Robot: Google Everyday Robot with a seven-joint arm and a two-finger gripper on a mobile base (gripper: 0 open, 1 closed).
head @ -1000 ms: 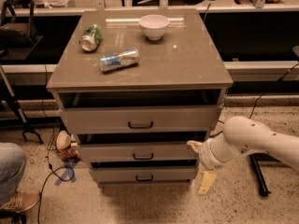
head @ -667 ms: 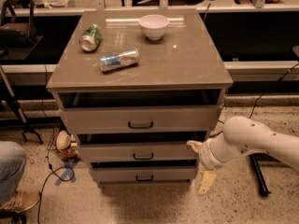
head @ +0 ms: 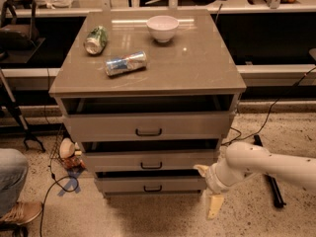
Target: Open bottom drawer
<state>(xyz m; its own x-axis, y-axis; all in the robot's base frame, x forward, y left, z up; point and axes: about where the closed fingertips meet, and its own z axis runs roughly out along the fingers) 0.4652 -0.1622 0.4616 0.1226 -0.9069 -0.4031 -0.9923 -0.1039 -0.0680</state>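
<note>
Jaws spread wide: one cream finger (head: 201,170) up by the right end of the bottom drawer (head: 123,184), the other pointing down toward the floor. Cannot tell whether the upper finger touches the drawer front. Gripper (head: 208,187) low at the near right corner of the cabinet (head: 207,68), on a thick white arm (head: 266,164) coming in from the right.

Bottom drawer lowest of three, with the narrowest front and a small black handle (head: 152,188) at its middle, left of the gripper. Dark slit above its front; cannot tell how far out. Above it the middle drawer (head: 113,161), then the top drawer (head: 98,127), tallest and widest, with a dark gap under the cabinet top.

On the cabinet top: white bowl (head: 162,27) upright at the far edge, green can (head: 96,39) lying at far left, blue and silver can (head: 126,63) lying nearer, well apart from the bowl.

On the floor at near left, a trouser leg (head: 11,174) and brown shoe (head: 19,212); blue tape cross (head: 71,184) and cables beside the cabinet.
</note>
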